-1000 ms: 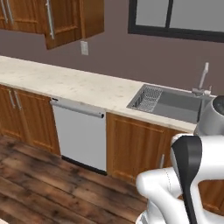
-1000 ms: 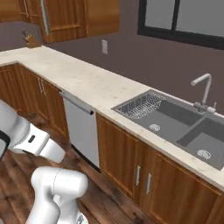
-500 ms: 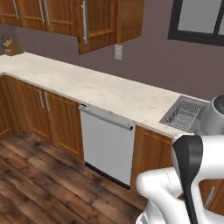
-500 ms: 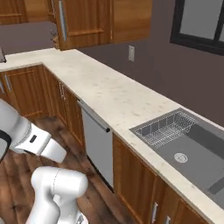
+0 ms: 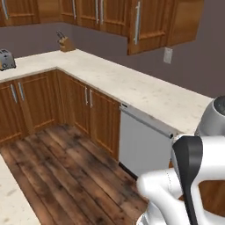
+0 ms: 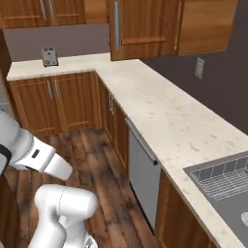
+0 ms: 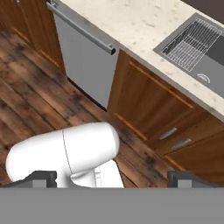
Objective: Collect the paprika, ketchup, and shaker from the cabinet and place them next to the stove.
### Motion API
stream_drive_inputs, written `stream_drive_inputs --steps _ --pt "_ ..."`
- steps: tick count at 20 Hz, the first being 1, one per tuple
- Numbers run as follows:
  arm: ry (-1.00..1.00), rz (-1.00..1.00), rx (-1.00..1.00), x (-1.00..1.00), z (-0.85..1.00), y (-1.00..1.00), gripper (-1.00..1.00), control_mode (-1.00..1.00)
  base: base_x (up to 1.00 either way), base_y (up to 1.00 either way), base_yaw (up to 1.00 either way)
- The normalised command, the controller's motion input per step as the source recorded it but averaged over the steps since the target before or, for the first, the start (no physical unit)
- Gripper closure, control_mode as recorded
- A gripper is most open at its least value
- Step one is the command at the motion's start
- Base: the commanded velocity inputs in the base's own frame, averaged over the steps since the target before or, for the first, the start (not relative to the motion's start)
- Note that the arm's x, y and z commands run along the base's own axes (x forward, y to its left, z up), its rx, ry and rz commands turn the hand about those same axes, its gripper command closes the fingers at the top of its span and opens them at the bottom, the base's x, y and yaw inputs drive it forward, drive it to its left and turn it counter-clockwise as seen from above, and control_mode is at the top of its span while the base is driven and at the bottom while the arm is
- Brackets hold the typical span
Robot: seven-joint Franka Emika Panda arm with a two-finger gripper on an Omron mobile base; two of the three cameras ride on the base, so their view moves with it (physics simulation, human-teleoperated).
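Note:
The paprika, the ketchup, the shaker, the cabinet with the open niche and the stove are all out of view. In the hand view my gripper [image 7: 113, 179] hangs open and empty, its two dark fingertips [image 7: 41, 178] spread wide at the bottom edge. It looks down on the wooden floor in front of the dishwasher [image 7: 83, 57].
An L-shaped cream counter [image 5: 132, 83] runs into a corner, with a toaster [image 6: 48, 56] and a knife block [image 5: 66, 43] on it. Wall cabinets with metal handles [image 5: 145, 22] hang above. A sink with a wire rack [image 6: 223, 179] lies to the right. Open wooden floor [image 5: 57, 167] stretches left.
The whole picture has shifted: the camera has swung left along the counter. The sink has left the left base view and the corner with toaster and knife block has come in. The gripper stays open.

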Motion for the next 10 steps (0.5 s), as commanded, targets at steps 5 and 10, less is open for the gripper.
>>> stream_drive_inputs --steps 5,10 --pt "0.0 0.0 0.0 0.0 0.0 0.0 -1.0 1.0 0.71 0.21 0.42" --pt "0.0 0.0 0.0 0.0 0.0 0.0 -1.0 1.0 0.89 0.02 0.35"
